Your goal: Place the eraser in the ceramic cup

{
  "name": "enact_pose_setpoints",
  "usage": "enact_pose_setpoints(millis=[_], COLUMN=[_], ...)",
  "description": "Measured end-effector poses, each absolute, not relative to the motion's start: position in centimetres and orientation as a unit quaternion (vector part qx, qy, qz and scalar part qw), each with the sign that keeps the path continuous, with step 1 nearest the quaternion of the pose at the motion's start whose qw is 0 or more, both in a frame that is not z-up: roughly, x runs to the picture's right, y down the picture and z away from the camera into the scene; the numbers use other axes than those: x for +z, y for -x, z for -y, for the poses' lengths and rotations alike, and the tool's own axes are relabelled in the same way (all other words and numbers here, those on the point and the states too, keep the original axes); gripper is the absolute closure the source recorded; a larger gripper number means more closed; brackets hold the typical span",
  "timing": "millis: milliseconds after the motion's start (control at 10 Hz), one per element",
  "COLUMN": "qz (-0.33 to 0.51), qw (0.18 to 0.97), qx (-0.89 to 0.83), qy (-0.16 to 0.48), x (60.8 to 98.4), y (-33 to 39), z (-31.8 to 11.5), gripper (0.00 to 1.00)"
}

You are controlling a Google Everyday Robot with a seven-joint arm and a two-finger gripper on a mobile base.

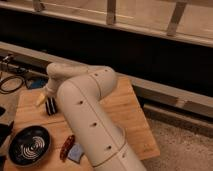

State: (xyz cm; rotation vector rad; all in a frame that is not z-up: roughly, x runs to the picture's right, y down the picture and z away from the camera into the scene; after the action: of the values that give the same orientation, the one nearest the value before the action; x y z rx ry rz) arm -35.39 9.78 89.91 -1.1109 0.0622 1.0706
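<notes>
Sprawled across the pale wooden tabletop (127,107): a bulky white robot arm (90,125), up from 6 o'clock, bent and stretched toward 9 o'clock. At its end, low over the board's 10 o'clock part, the pale gripper (50,105), with a yellowish piece (41,99) beside it. Cannot tell whether clenched, released or grasping. Black with pale stripes there, possibly the small black oblong eraser, but cannot separate it from the gripper. Small pale ceramic cup not made out. At 7 o'clock, a wide dark round dish with white spiral lines (29,146). At its 3 o'clock, a reddish-brown oblong thing (66,146) just beside a blue sponge (76,152). Off the board at 9 o'clock, black cables (10,82).
</notes>
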Motion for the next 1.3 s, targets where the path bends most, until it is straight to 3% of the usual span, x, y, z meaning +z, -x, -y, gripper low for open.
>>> enact_pose_setpoints(millis=[500, 800, 1300], qz=[-0.043, -0.071, -0.082], qw=[0.719, 0.720, 0.724], qx=[0.479, 0.464, 0.457], qy=[0.502, 0.511, 0.510], x=[90.2, 90.8, 91.2], y=[35.1, 35.8, 35.8], z=[-9.7, -10.9, -11.1], gripper=[0.73, 0.98, 1.00])
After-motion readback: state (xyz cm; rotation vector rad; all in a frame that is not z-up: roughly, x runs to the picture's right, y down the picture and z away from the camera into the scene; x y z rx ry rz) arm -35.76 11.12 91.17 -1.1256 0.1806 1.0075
